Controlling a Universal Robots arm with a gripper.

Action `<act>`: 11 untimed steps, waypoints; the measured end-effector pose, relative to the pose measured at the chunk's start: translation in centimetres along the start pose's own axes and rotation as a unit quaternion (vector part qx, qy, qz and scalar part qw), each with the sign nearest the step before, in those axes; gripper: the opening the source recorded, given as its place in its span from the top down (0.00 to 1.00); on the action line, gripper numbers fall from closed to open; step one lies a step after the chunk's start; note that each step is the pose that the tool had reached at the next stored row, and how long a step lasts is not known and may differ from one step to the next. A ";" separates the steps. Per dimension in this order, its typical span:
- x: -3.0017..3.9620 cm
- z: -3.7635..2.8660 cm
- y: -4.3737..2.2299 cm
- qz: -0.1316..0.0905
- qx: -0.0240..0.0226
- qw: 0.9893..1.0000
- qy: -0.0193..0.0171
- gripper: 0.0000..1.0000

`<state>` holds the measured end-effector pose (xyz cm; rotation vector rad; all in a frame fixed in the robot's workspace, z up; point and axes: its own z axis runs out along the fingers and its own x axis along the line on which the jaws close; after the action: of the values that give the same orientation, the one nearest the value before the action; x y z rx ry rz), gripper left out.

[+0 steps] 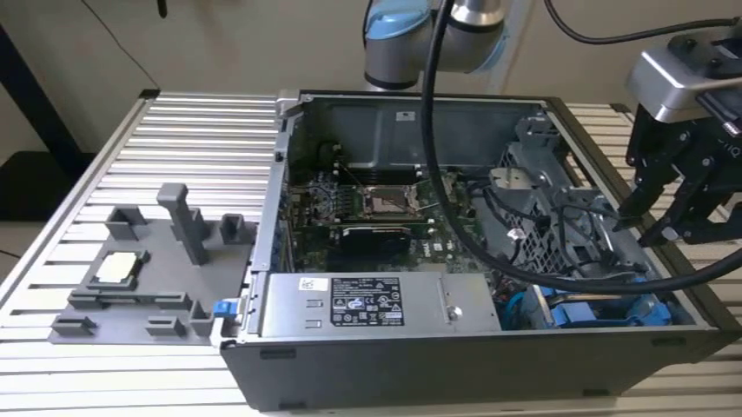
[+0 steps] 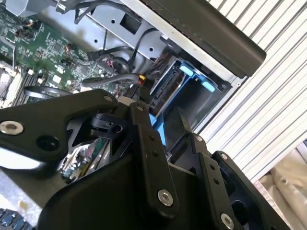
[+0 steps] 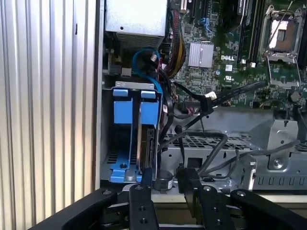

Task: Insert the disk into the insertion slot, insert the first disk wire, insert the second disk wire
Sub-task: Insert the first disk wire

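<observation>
The tool [image 1: 645,228] hangs open and empty over the computer case [image 1: 464,369], near the blue-framed disk [image 3: 126,111] standing in the insertion slot [image 3: 106,159] beside the white-labelled power supply [image 1: 365,301].

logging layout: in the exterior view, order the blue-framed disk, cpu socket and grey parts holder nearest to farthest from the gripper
From the gripper, at the exterior view's right:
1. disk, in the case corner just under it.
2. cpu socket, in the middle of the motherboard.
3. grey parts holder, on the table at the exterior view's far left.
</observation>
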<state>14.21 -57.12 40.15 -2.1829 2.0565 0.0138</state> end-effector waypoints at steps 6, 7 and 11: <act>0.04 0.47 0.03 0.000 0.001 1.000 -0.019 0.60; 0.06 0.58 0.04 0.000 0.001 1.000 -0.019 0.60; 0.09 0.77 -0.11 0.000 0.001 1.000 -0.025 0.60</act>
<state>14.40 -57.11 39.39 -2.1594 2.0286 0.0641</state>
